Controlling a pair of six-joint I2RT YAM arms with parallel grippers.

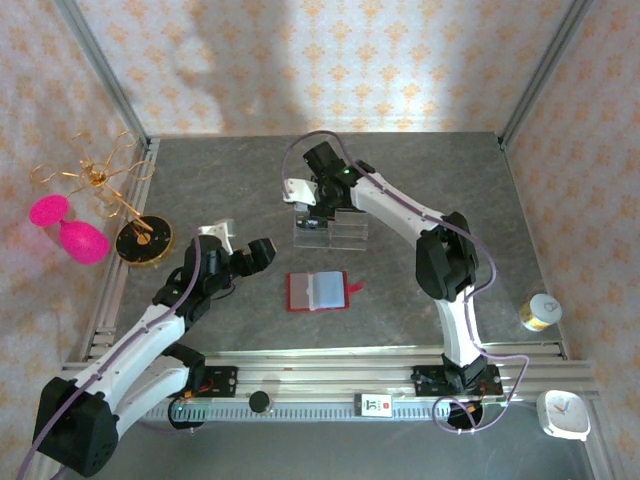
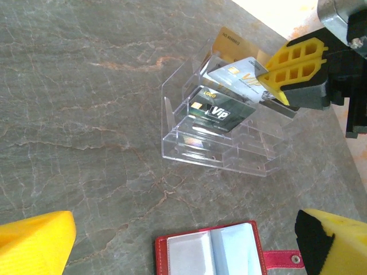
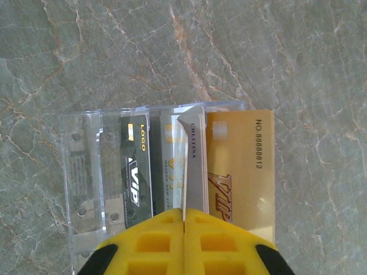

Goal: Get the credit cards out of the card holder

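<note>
The card holder (image 1: pixel 318 291) lies open and flat mid-table, a red wallet with a tab on its right; its pale sleeves (image 2: pixel 212 252) look empty. My left gripper (image 1: pixel 247 251) hovers to the wallet's left, open, with its yellow fingertips (image 2: pixel 35 240) spread wide. My right gripper (image 3: pixel 184 213) is shut on a whitish credit card (image 3: pixel 194 166), held on edge in the middle tier of a clear acrylic stand (image 1: pixel 338 234). A gold card (image 3: pixel 243 166) stands behind it and a dark VIP card (image 2: pixel 221 112) in front.
At the left edge stand a gold wire ornament (image 1: pixel 95 178), pink glasses (image 1: pixel 70 230) and a black-gold disc (image 1: pixel 143 241). A white-lidded jar (image 1: pixel 540 312) and a white clock (image 1: pixel 565 415) sit at the right. A metal rail (image 1: pixel 330 360) runs along the front.
</note>
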